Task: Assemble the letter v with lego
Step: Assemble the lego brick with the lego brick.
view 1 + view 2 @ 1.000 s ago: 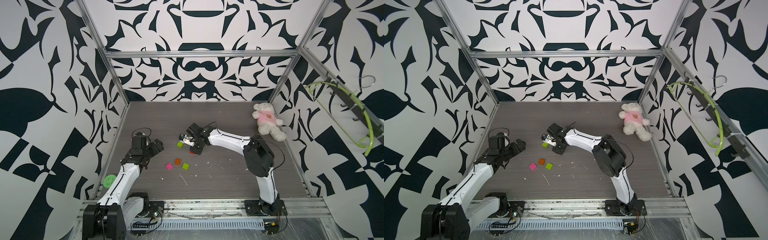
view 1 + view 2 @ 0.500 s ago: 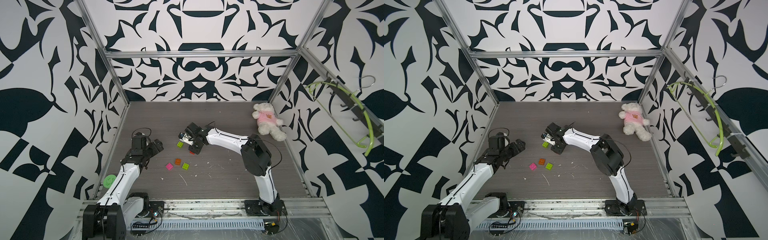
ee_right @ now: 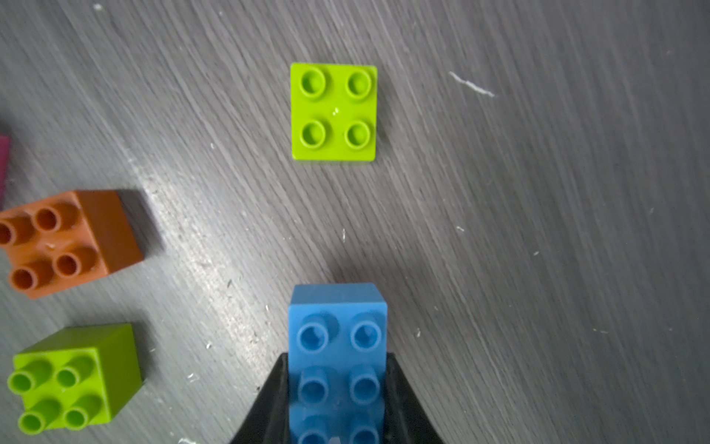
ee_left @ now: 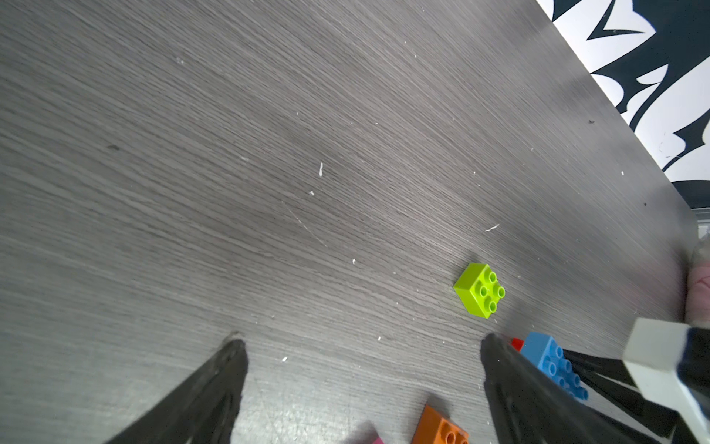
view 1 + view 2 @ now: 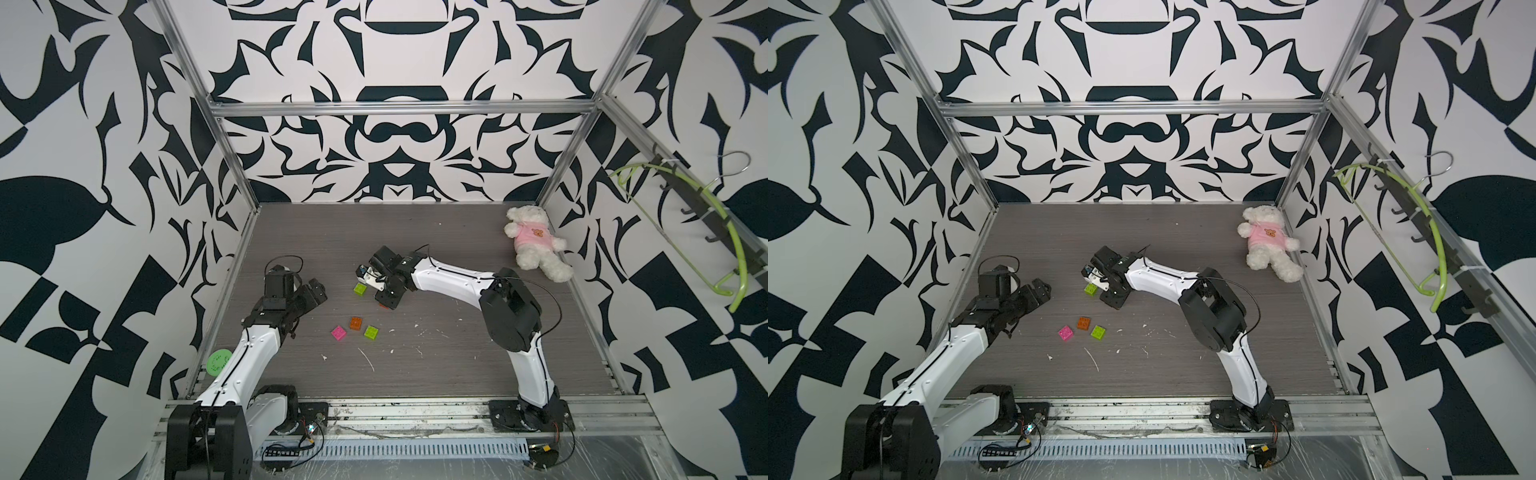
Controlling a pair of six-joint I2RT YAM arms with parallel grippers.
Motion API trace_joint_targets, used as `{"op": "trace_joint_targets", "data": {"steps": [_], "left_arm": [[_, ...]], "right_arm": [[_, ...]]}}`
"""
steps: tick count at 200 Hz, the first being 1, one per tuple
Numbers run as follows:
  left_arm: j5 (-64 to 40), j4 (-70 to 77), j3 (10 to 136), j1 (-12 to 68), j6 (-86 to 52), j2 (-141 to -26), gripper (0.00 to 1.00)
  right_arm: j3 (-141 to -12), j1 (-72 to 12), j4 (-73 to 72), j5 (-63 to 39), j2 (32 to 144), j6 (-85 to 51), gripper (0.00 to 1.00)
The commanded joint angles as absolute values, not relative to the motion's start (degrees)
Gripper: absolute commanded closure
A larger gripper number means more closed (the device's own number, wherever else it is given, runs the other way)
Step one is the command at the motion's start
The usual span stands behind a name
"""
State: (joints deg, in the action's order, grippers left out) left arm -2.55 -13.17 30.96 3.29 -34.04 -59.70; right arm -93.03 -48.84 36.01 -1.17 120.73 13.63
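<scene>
The longer blue brick (image 3: 337, 346) is clamped by its long sides between the jaws of the right arm (image 5: 451, 282), over the middle of the worktop (image 5: 415, 232); whether it rests on the surface cannot be told. Just beyond its free end, apart from it, one lime green brick (image 3: 333, 111) is seen lying studs-up. A red brick (image 4: 517, 343) is glimpsed beside the blue one, mostly hidden; contact between them cannot be judged. Nearer the front edge, the pink brick (image 5: 339, 333), the orange brick (image 5: 355, 323) and the second lime green brick (image 5: 371, 332) are laid in a loose group, close but separate. The jaws of the left arm (image 5: 257, 345) are spread wide over the worktop's left side.
</scene>
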Motion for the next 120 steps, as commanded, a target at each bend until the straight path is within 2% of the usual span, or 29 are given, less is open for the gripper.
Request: {"op": "trace_joint_targets", "data": {"steps": [1,120], "left_arm": [[-2.1,-14.3,31.9,3.2,-33.1,-60.2,0.01],[-2.2,-14.3,32.1,3.2,-33.1,-60.7,0.01]], "right_arm": [[-91.6,-49.2,35.1,-1.0,120.4,13.1,1.00],[-90.9,-49.2,37.7,-0.9,118.1,15.5,1.00]]}}
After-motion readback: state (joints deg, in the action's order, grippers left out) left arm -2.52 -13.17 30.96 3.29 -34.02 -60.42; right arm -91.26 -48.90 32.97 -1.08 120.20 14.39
